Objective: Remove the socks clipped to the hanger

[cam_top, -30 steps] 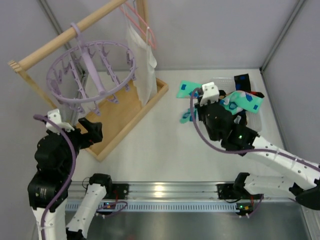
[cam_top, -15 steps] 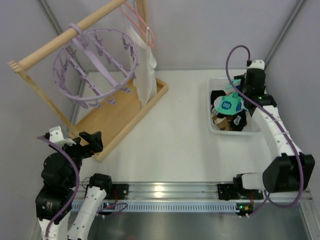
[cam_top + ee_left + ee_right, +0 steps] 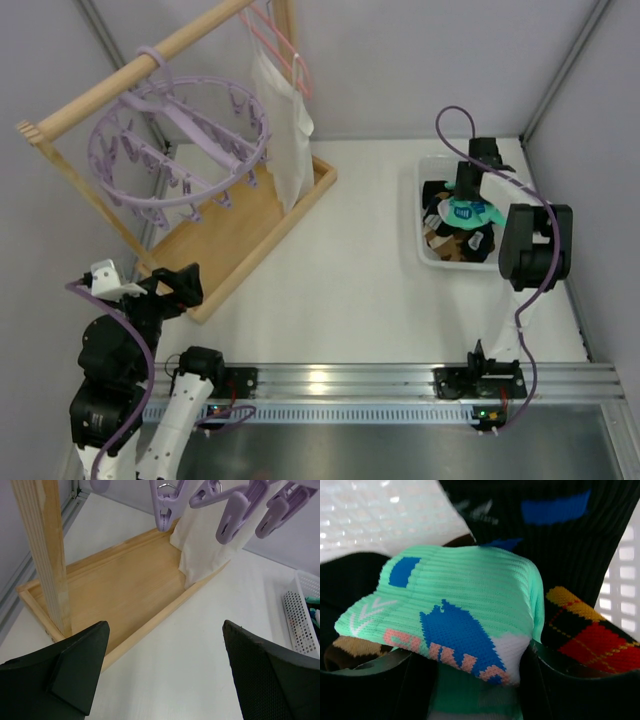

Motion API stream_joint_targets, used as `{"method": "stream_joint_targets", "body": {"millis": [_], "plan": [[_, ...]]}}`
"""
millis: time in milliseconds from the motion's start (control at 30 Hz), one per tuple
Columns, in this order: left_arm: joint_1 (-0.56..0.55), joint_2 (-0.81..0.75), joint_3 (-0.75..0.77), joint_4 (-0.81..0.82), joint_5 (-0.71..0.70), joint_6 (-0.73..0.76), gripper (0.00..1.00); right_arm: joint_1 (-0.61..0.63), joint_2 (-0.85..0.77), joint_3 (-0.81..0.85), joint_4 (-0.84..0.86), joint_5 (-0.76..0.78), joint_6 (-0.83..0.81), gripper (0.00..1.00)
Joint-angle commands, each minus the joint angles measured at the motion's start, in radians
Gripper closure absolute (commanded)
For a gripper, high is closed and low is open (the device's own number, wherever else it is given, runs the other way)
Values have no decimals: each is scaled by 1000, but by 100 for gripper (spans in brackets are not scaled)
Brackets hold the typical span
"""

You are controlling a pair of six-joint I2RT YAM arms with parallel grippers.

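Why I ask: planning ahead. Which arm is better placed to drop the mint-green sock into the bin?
Right: the right gripper hangs over the bin with the sock between its fingers; the left gripper sits open by the wooden tray.

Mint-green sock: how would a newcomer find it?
Look to the white basket on the table's right side. The mint-green sock lies on top of the heap there, with blue patches, unlike the black socks and diamond-patterned sock beside it.

I swung the right gripper (image 3: 467, 188) from mid-table out to the far-right basket (image 3: 424, 252) and parted its jaws, leaving the mint-green sock (image 3: 468, 211) on the pile there. The left gripper (image 3: 172, 283) drew back nearer, and the hanger (image 3: 190, 120) rocked.
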Motion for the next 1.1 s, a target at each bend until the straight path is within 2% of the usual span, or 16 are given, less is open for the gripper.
{"method": "stream_joint_targets", "body": {"millis": [0, 233, 367, 567, 733, 800, 1067], "plan": [[-4, -14, 5, 55, 8, -1, 2, -34, 71, 41, -130, -75, 13, 44], [-4, -22, 6, 54, 15, 1, 2, -34, 44, 48, -104, -183, -111, 43], [-4, -30, 6, 55, 12, 1, 2, -33, 82, 136, -196, -323, -186, 43], [-4, -30, 6, 54, 8, -2, 2, -25, 62, 116, -173, -348, -165, 39], [-4, -14, 5, 57, -7, -4, 2, -22, -6, 151, -202, -244, -107, 21], [-4, -10, 5, 57, -11, -1, 2, -25, -63, 154, -210, -233, -79, 1], [-4, 12, 22, 54, -27, 4, 2, -25, -240, 193, -267, -227, -49, 1]]}}
